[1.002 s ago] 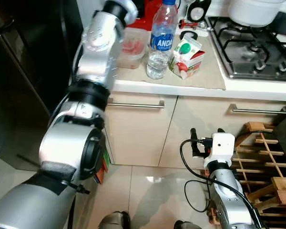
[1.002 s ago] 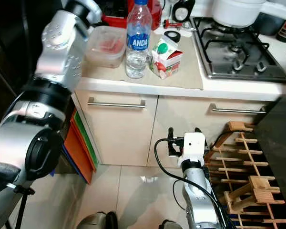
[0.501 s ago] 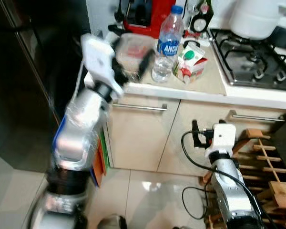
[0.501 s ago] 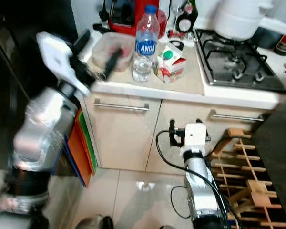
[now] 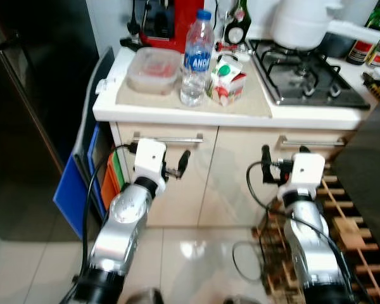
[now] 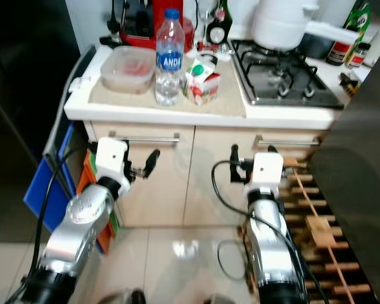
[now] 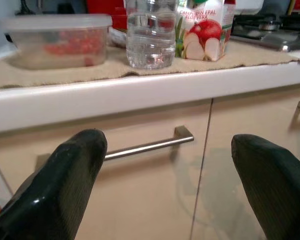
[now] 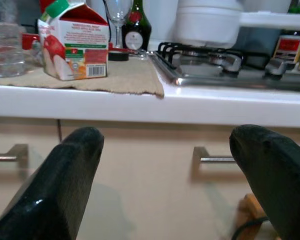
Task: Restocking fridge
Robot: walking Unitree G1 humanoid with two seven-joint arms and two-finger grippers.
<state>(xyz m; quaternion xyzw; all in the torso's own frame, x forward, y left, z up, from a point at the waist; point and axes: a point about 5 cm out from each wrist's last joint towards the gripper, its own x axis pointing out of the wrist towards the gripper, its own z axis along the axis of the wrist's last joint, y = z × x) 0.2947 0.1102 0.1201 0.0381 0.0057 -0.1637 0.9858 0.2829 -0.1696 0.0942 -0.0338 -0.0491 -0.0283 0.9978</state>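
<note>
Both arms are raised in front of the cupboards, below the desk [image 5: 177, 109] edge. Left claw [image 5: 171, 166] is spread and empty, right claw [image 5: 282, 158] is spread and empty too. Restock items sit on the desk's mat: food tub [image 5: 154, 69] at left, water bottle [image 5: 194, 58] in the middle, juice carton [image 5: 228, 80] just right of it. The dark fridge [image 5: 25, 114] is at far left. Likely step: pick the first item. Lift a claw above the desk edge, approach the bottle level, grip mid-body and avoid tipping the carton beside it.

1 water bottle [image 5: 194, 58], 1 juice carton [image 5: 227, 80], 1 food container [image 5: 154, 70].
</note>
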